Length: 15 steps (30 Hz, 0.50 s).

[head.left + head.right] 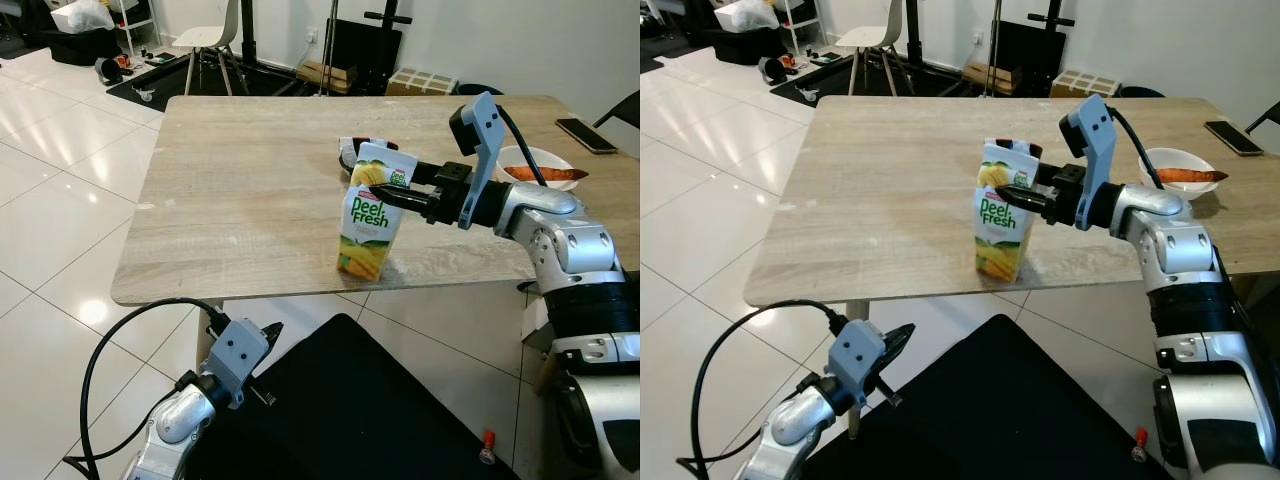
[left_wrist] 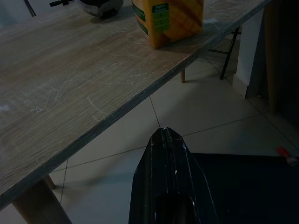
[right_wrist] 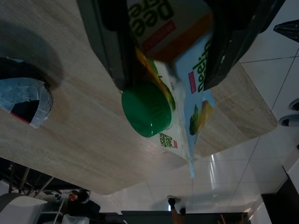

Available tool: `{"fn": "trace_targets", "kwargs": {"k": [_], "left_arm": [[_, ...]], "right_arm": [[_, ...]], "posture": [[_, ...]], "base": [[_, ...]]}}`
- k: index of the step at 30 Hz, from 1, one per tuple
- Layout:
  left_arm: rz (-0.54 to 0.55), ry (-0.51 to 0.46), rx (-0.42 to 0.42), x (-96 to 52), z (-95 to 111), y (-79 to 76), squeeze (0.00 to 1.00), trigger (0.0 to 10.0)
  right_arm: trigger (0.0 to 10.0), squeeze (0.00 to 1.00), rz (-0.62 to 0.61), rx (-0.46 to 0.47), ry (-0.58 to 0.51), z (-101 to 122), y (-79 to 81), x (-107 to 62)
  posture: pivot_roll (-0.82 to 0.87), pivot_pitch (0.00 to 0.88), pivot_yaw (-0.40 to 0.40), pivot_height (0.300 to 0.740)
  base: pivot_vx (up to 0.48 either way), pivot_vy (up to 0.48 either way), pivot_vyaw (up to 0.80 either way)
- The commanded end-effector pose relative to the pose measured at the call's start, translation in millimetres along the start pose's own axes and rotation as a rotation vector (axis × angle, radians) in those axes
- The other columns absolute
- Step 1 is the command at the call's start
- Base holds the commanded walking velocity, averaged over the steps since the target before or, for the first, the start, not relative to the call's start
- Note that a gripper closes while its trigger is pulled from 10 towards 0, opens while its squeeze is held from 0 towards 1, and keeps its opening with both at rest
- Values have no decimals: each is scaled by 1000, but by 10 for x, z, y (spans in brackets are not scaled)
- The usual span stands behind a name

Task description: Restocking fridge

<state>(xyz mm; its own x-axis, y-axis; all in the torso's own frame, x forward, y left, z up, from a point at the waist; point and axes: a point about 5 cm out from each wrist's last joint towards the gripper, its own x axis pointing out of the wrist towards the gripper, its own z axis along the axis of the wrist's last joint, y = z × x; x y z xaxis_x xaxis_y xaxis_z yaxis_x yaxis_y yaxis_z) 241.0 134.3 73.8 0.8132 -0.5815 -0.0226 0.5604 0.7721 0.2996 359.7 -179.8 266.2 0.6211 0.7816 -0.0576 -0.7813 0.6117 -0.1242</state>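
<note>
Jaws of your right gripper (image 1: 392, 197) clench the upright juice carton (image 1: 371, 212) near its top, reaching in from its 3 o'clock, near the surface's (image 1: 240, 190) front edge. Your left gripper (image 1: 268, 336), clenched empty, hangs below.

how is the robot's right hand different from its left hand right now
The right hand is raised over the table, its fingers either side of the juice carton top. The left hand hangs low beside the table edge, holding nothing, fingers together. Both have two long black fingers.
</note>
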Motion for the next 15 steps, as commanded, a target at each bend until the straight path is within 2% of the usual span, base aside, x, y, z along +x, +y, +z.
{"fn": "trace_targets", "kwargs": {"k": [1,2,3,5,7,8,11,14,15], "left_arm": [[-22,19,14,-16,-37,-9,0,10000],[-23,19,13,-14,-38,-10,0,10000],[-23,19,13,-13,-38,-11,0,10000],[-23,18,12,-13,-37,-13,0,10000],[-23,18,12,-12,-37,-13,0,10000],[-22,18,12,-12,-38,-14,0,10000],[-18,18,9,-13,-40,-14,0,10000],[-17,18,9,-13,-40,-15,0,10000],[-17,18,8,-13,-40,-16,0,10000]], "right_arm": [[627,86,-5,-8,0,47,-12,0],[627,86,-5,-8,1,48,-13,-2],[2000,82,-5,-8,0,50,-13,-4],[3569,86,-7,-12,-4,57,-15,-7],[3569,86,-8,-14,-6,60,-16,-8],[10000,71,-8,-13,-16,72,-16,-8],[10000,59,6,46,-103,169,-17,-8],[10000,59,7,51,-110,176,-19,-8],[10000,0,5,56,-119,182,-26,-10]], "posture": [[-33,51,-49,740],[-33,51,-49,740],[-34,52,-50,740],[-35,51,-50,740],[-35,51,-50,740],[-35,52,-52,740],[-35,52,-52,740],[-35,52,-52,740],[-36,54,-54,740]], "base": [[0,0,0],[0,0,0],[0,0,0],[0,0,0],[0,0,0],[0,0,0],[0,0,0],[0,0,0],[0,0,0]]}}
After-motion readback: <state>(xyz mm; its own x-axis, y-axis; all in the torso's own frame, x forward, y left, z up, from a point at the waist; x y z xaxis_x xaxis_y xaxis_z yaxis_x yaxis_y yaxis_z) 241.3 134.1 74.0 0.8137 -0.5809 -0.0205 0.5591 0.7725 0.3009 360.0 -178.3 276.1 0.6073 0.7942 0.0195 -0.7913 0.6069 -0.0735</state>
